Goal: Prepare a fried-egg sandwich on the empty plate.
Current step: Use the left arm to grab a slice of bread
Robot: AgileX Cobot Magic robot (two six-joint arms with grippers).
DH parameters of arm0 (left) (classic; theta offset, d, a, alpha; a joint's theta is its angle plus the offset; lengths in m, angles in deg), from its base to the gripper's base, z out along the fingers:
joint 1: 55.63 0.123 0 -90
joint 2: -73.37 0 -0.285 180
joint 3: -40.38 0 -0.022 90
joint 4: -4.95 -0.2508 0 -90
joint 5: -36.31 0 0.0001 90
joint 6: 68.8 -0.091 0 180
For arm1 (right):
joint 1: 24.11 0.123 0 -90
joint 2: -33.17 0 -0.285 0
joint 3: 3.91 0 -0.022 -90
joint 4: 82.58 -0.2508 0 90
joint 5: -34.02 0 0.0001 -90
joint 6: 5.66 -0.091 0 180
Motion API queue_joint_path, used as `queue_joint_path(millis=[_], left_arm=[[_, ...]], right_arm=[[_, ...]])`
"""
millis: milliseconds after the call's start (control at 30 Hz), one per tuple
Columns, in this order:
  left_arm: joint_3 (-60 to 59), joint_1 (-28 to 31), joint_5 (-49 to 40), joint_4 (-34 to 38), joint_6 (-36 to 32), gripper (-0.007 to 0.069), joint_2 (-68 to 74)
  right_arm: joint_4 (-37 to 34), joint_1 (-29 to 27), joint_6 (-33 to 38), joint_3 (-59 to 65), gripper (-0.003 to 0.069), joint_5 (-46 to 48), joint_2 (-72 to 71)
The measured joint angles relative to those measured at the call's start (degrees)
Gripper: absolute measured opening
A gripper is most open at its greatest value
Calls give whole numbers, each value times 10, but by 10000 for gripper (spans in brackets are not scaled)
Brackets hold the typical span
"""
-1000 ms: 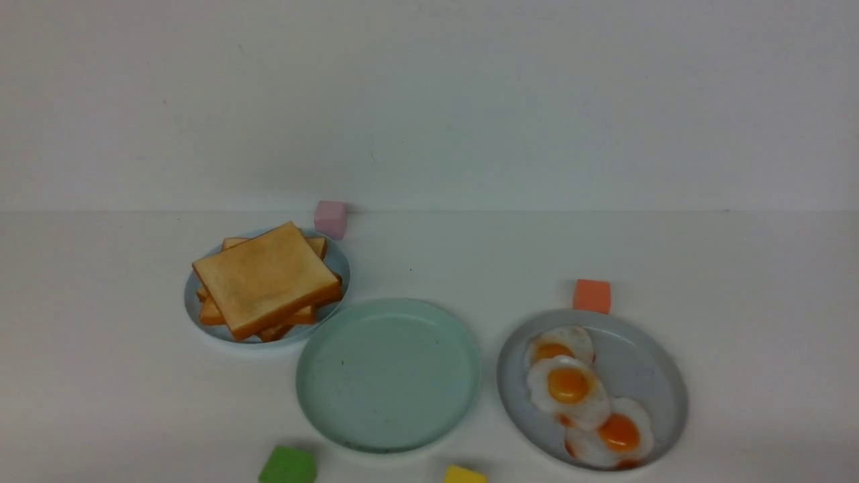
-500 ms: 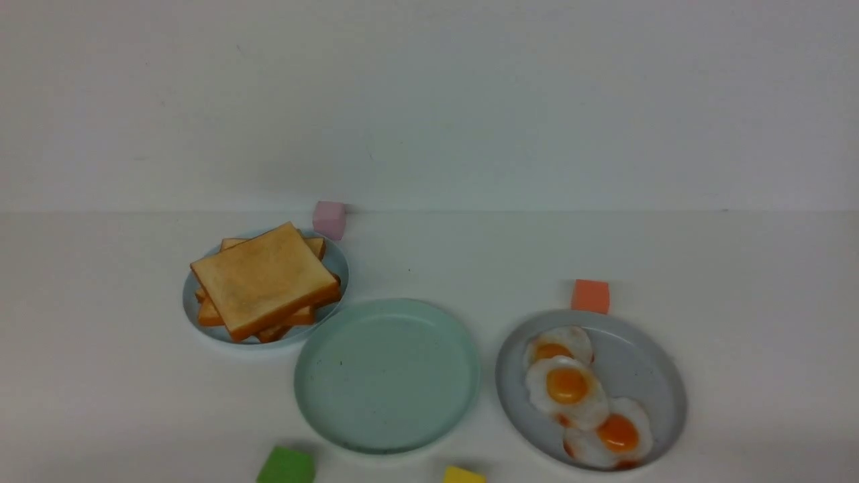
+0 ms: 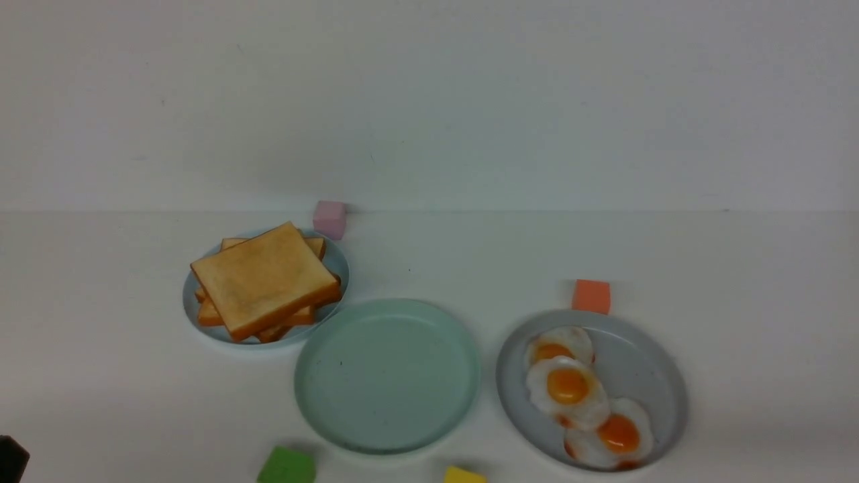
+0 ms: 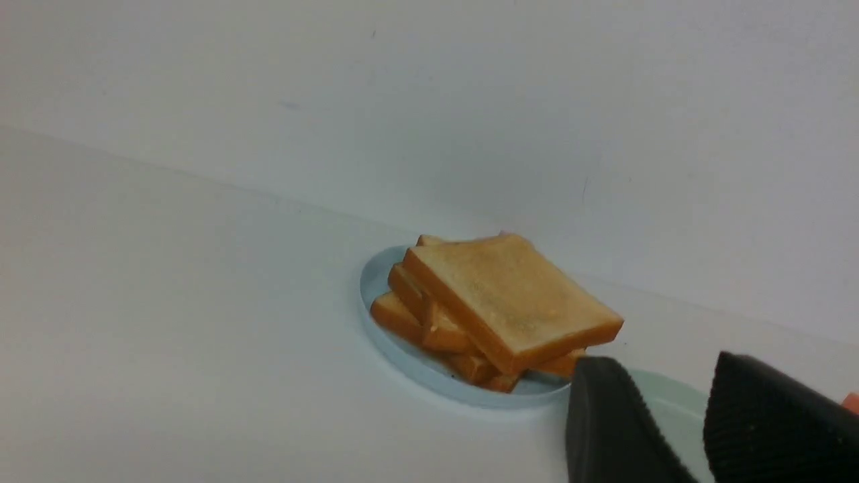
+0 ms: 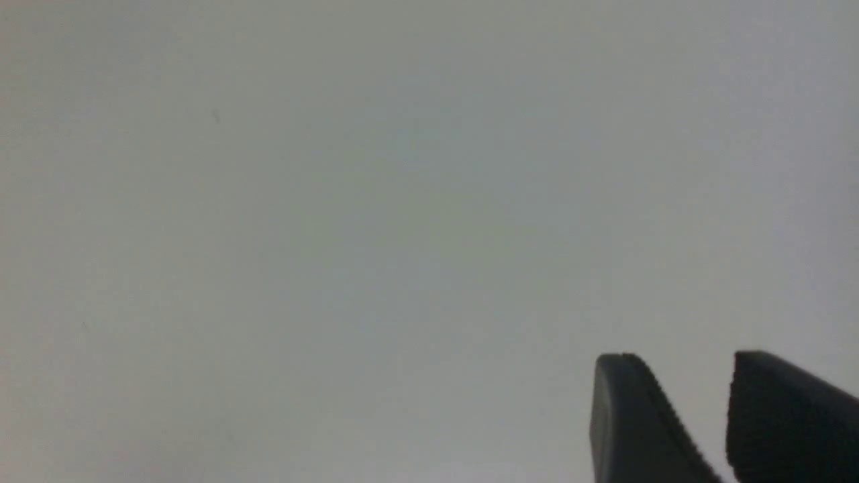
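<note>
The empty plate point(image 3: 387, 374), pale mint green, lies bare at the table's front middle. A fanned pile of toast slices point(image 3: 265, 282) rests on a small pale-blue plate point(image 3: 191, 305) to its left. Three fried eggs point(image 3: 568, 389) lie on a grey plate point(image 3: 654, 376) to its right. No fried-egg sandwich is in view. My left gripper point(image 4: 664, 362) is open and empty, a short way from the toast pile point(image 4: 503, 302), with the mint plate point(image 4: 671, 406) showing between its fingers. My right gripper point(image 5: 678, 355) is open, with only a blank pale surface in front of it.
Small foam cubes stand about: pink point(image 3: 329, 219) behind the toast, orange point(image 3: 591, 296) behind the egg plate, green point(image 3: 287, 466) and yellow point(image 3: 464, 475) at the front edge. A dark part of my left arm point(image 3: 10, 459) shows at the front left corner.
A dark part of my left arm has come into the front view's bottom left corner. Plates, toast and eggs lie as before.
</note>
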Motion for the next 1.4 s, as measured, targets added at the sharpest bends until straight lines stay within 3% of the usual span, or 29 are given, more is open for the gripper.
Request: queue_joint_path(millis=[200, 300, 533, 600, 733, 767, 867, 1033, 1167, 1400], left_arm=[[8, 0, 217, 42, 92, 238, 0], [66, 0, 224, 20, 105, 238, 0], [297, 0, 70, 1, 119, 238, 40], [385, 0, -48, 0, 120, 238, 100], [435, 0, -259, 8, 123, 238, 195], [436, 0, -259, 9, 123, 238, 200], [425, 0, -390, -4, 122, 238, 292], [411, 0, -424, 11, 132, 238, 394], [411, 0, -423, 70, 135, 238, 475], [461, 0, -397, 173, 108, 242, 648]], right_arm=[[2, 0, -87, -31, 241, -62, 0], [2, 0, -130, -117, 241, -42, 6], [15, 0, -146, -381, 241, 118, 128], [31, 0, -146, -471, 241, 227, 197], [42, 0, -146, -529, 241, 383, 295], [43, 0, -146, -530, 241, 395, 305], [52, 0, -139, -520, 241, 470, 373], [21, 17, -121, -477, 241, 491, 447], [-65, 62, -85, -446, 241, 529, 493], [-288, 162, 142, -440, 241, 650, 571]])
